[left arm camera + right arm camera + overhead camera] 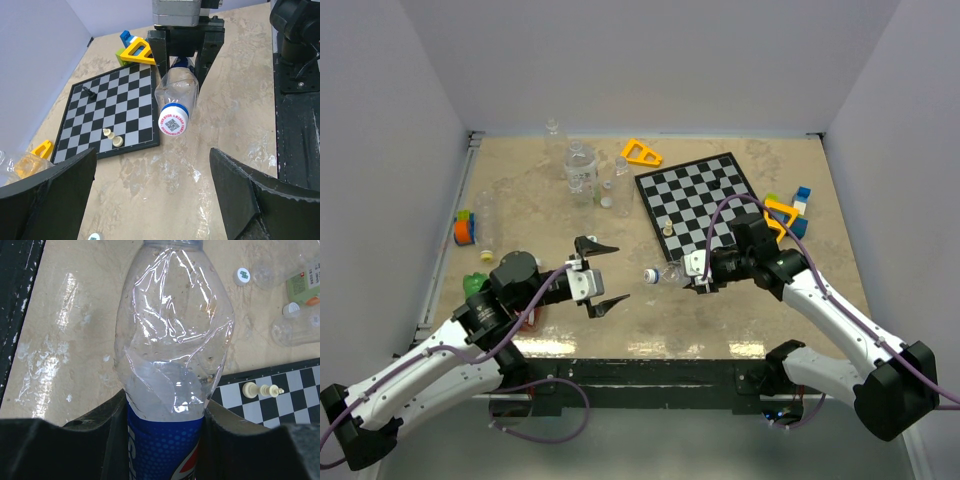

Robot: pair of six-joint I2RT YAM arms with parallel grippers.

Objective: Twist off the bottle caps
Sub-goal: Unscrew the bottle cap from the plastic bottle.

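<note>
My right gripper (698,274) is shut on a crumpled clear bottle with a blue label (172,340) and holds it sideways above the table, neck pointing left. The jaws clamp the blue label (162,452). Its white cap (173,124), with a printed top and a blue ring at its base, is on the neck and faces my left gripper; it also shows in the top view (650,275). My left gripper (603,273) is open and empty, a short way left of the cap. In the left wrist view its fingers (260,195) spread wide below the cap. A loose white cap (243,275) lies on the table.
A chessboard (698,200) with a few pieces lies behind the held bottle. Clear bottles (580,170) stand at the back. A green bottle (475,283) and an orange thing (466,230) lie at the left edge. A yellow triangle (640,152) and coloured blocks (790,210) lie nearby.
</note>
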